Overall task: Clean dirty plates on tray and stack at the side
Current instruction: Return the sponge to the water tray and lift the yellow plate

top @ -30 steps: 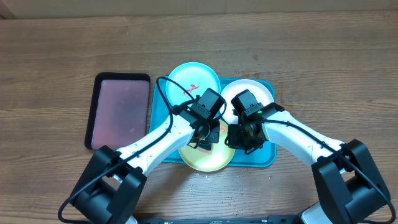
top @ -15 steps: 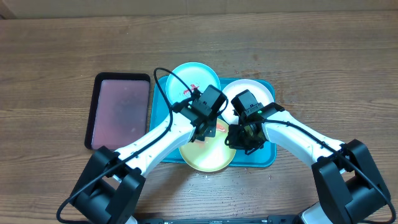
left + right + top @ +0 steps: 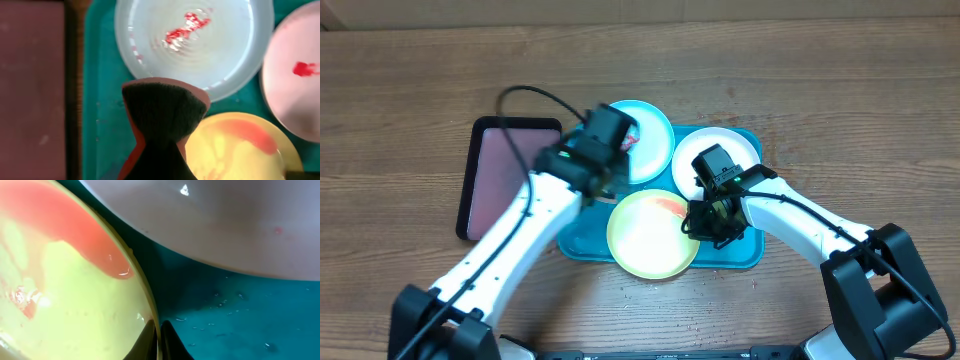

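in the turquoise tray point(image 3: 742, 252), the light blue plate point(image 3: 652, 128) lies at 11 o'clock, the white plate point(image 3: 736, 148) at 1 and the yellow-green plate point(image 3: 648, 238) at 6, all smeared red. the right gripper point(image 3: 704, 222) is clenched on the yellow-green plate's rim. the left gripper point(image 3: 616, 140), grasping a sponge point(image 3: 165, 107), hovers over the light blue plate's edge. a black-rimmed pinkish tray point(image 3: 510, 185) sits on the surface point(image 3: 840, 80) at 9 o'clock.

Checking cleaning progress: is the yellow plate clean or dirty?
Dirty: a red smear lies across the yellow plate near its rim, clear in the left wrist view.
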Robot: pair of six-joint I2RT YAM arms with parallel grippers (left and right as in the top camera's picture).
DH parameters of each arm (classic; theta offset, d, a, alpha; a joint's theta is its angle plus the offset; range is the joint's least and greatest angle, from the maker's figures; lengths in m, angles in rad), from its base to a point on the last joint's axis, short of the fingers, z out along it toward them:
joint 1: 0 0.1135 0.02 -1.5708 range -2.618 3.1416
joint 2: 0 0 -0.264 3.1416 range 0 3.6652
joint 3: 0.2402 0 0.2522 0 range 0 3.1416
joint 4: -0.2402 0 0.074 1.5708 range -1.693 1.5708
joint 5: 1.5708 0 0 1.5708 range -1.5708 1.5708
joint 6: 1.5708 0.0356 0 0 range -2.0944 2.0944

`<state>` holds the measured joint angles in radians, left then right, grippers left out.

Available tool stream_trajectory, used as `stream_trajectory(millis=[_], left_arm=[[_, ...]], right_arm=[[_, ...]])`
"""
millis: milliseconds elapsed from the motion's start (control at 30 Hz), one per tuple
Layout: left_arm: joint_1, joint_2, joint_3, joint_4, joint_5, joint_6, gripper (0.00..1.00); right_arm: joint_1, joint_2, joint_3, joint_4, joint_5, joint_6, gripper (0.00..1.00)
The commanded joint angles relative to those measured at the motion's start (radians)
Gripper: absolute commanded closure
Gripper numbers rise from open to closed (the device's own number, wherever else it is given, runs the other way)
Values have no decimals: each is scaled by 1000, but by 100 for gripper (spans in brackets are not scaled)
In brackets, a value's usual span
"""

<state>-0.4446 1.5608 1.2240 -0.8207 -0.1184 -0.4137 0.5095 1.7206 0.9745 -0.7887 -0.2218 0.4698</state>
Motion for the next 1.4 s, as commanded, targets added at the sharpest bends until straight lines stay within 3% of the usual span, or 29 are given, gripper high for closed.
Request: stream_trajectory(millis=[0,433,667,1200,1367], left_arm=[[116,-24,25,-3,115,105,96],[418,-23,23,-16,138,179,96],[536,-4,22,-5,139,233,96],[557,172,22,32,137,392,96],[557,248,22,89,137,392,96]], right_arm=[[1,6,20,-7,23,-6,96],[1,-72,278,-158,369,1,96],[32,-73,342,-177,458,1,96],[351,-76,382,-165,1099,-12,96],[426,-76,382,-113,1211,-123,96]])
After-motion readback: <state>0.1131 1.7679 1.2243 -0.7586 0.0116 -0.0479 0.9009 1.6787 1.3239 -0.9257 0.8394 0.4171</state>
